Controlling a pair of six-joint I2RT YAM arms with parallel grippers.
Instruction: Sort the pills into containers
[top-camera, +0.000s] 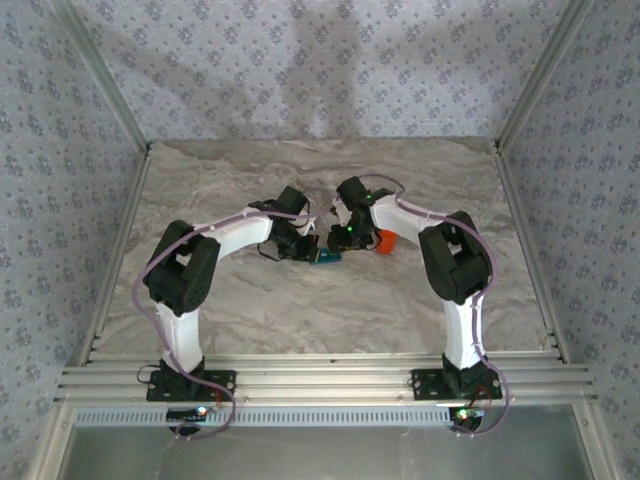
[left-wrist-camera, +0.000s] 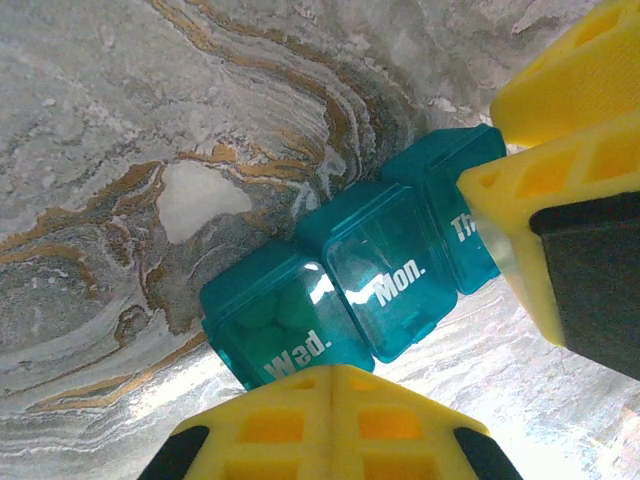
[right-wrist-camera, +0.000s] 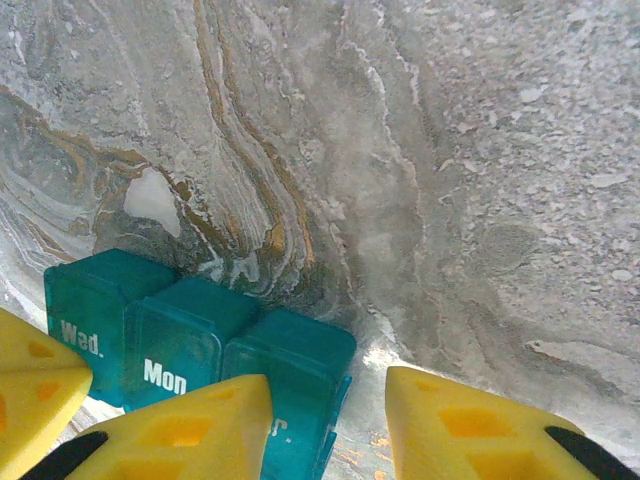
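Note:
The teal containers (left-wrist-camera: 385, 265), a strip of three joined compartments marked Wed., Mon. and a third day, lie on the marble table with lids down. Round pills (left-wrist-camera: 262, 312) show through the Wed. lid. My left gripper (left-wrist-camera: 332, 375) is shut with its fingertips pressed together at the edge of the Wed. compartment. My right gripper (right-wrist-camera: 325, 385) stands open over the other end of the containers (right-wrist-camera: 185, 330); its left finger overlaps the end compartment and its right finger hangs over bare table. From above, both grippers meet at the containers (top-camera: 327, 257).
An orange bottle (top-camera: 385, 241) lies just right of the right gripper (top-camera: 342, 240). The marble table (top-camera: 300, 300) is walled by patterned panels at the back and sides, with an aluminium rail at the near edge.

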